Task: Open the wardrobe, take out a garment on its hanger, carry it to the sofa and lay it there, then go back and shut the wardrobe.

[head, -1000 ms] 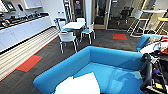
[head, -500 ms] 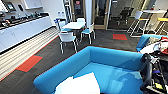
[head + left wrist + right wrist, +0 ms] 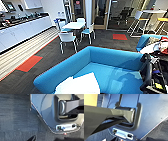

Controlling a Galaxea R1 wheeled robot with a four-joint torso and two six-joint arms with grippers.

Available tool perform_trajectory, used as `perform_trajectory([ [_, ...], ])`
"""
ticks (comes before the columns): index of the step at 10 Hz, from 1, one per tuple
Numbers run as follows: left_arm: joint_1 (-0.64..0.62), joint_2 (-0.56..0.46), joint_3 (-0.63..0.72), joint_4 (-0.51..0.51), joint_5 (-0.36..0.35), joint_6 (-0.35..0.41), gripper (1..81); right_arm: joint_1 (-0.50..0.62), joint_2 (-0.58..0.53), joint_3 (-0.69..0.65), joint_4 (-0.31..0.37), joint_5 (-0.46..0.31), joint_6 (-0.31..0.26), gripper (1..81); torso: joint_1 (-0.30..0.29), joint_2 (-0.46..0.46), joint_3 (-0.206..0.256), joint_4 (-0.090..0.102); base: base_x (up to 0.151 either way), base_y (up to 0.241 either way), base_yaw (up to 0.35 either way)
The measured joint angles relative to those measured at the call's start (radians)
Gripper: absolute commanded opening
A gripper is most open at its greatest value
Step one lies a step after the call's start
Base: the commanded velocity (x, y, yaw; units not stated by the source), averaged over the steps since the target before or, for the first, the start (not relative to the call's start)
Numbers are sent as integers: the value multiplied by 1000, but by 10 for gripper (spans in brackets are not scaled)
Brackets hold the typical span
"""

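The bright blue sofa (image 3: 110, 58) lies close in front of me in the head view, its curved back turned to the room. A white garment (image 3: 78, 83) rests on its seat near the front left end. The hanger and the wardrobe are hidden. A black bag sits at the right edge, beside the sofa's end. In the wrist views, my left gripper (image 3: 51, 139) and right gripper (image 3: 134, 139) hang low over dark carpet beside my own grey base.
Behind the sofa stands a white table (image 3: 74, 25) with white-and-teal chairs (image 3: 67, 38). A long white counter (image 3: 23, 30) runs along the left wall. A second blue seat (image 3: 146, 40) piled with items is at the right, and tall stools (image 3: 140, 21) stand further back.
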Motion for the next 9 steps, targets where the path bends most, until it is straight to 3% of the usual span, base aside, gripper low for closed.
perform_trajectory([
  [1,-2,1,-1,-114,-19,89,811,0,0,0,0,0,0,811,0,0,0,0,0,0,0],
  [3,-14,29,-10,-205,-57,153,811,0,0,0,0,0,0,811,0,0,0,-6,0,0,0],
  [6,-32,33,-26,-206,-58,164,811,3,7,0,1,6,1,811,0,0,0,-76,0,0,0],
  [7,-54,43,-28,-205,-59,170,811,-1,6,1,1,8,0,811,0,0,0,-88,0,0,0],
  [9,-72,71,-24,-177,-56,174,811,-3,5,3,1,9,0,811,0,0,0,-92,0,0,0],
])
